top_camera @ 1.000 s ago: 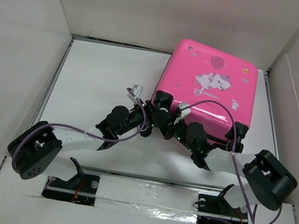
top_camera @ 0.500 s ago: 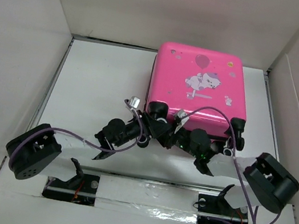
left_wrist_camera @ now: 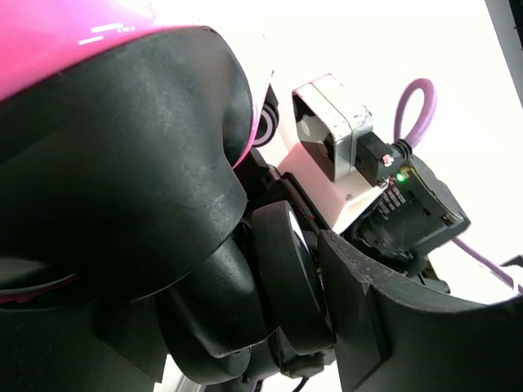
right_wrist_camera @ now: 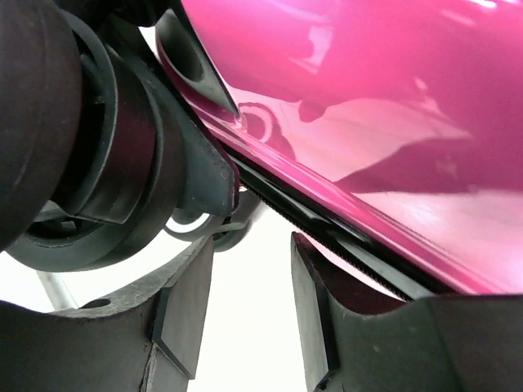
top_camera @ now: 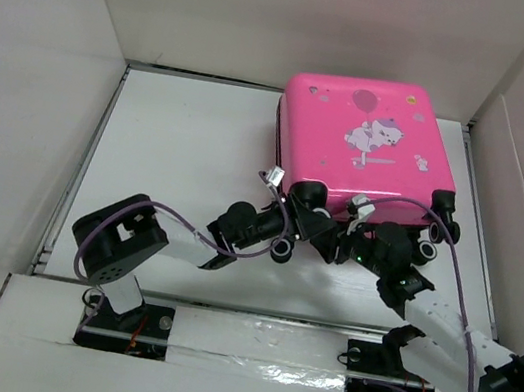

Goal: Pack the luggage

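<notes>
The luggage [top_camera: 362, 148] is a closed hot-pink suitcase with a cartoon print, lying at the back right with its black wheels toward the arms. My left gripper [top_camera: 287, 229] is at its near left corner. In the left wrist view, my left gripper [left_wrist_camera: 278, 269] is shut on a black wheel [left_wrist_camera: 286, 278] under the pink shell [left_wrist_camera: 49, 33]. My right gripper [top_camera: 340, 240] sits at the middle of the near edge. It stands open [right_wrist_camera: 245, 278] with nothing between the fingers, just below the shell [right_wrist_camera: 392, 98] and its black zip line [right_wrist_camera: 327, 229].
White cardboard walls [top_camera: 41, 66] close in the left, back and right sides. Another wheel [top_camera: 426, 247] sticks out at the near right corner of the case. A foil-taped ledge [top_camera: 256, 342] runs along the near edge by the arm bases.
The right jaws have opened from shut. The luggage has turned and slid a little to the right. Both arms have swung right with it, and the left gripper has kept its hold.
</notes>
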{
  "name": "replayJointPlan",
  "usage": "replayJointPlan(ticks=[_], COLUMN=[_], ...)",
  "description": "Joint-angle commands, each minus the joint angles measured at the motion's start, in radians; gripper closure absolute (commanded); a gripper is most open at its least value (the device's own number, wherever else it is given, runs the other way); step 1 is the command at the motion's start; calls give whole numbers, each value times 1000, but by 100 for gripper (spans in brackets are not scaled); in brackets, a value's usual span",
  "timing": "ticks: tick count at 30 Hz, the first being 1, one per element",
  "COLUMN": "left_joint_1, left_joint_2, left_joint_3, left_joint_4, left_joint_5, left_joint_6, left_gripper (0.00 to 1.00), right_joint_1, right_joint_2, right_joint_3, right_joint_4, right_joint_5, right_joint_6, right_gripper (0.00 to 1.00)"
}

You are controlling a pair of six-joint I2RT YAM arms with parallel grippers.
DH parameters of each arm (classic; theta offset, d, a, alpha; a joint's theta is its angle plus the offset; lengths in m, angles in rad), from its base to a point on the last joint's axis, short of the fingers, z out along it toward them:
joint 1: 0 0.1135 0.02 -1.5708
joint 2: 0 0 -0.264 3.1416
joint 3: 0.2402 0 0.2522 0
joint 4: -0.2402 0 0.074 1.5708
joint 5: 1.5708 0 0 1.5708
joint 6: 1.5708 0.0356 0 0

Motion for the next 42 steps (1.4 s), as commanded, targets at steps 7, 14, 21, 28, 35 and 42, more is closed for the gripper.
replayJointPlan(ticks=[7, 14, 21, 28, 35, 42], left_joint_1=[6, 30, 39, 48, 75, 108], left_joint_2=[-11, -197, -193, -173, -191, -252], left_joint_3=[27, -65, -50, -58, -96, -133], left_joint_4=[252, -36, -57, 0, 20, -29], left_joint_5=[225, 157, 182, 211, 220, 233], left_joint_6=[118, 248, 212, 162, 147, 153], left_gripper=[67, 16, 15, 15, 17, 25], right_joint_1=[-36, -36, 16, 90, 176, 185], right_joint_2=[-71, -225, -306, -188, -188, -269], right_joint_3=[48, 98, 123, 201, 244, 177], right_joint_4=[47, -117, -115, -58, -170, -228], right_joint_5=[47, 46, 55, 45, 165, 262], right_joint_6=[-23, -60, -64, -73, -116, -80], right_gripper=[39, 18, 9, 7, 10, 12])
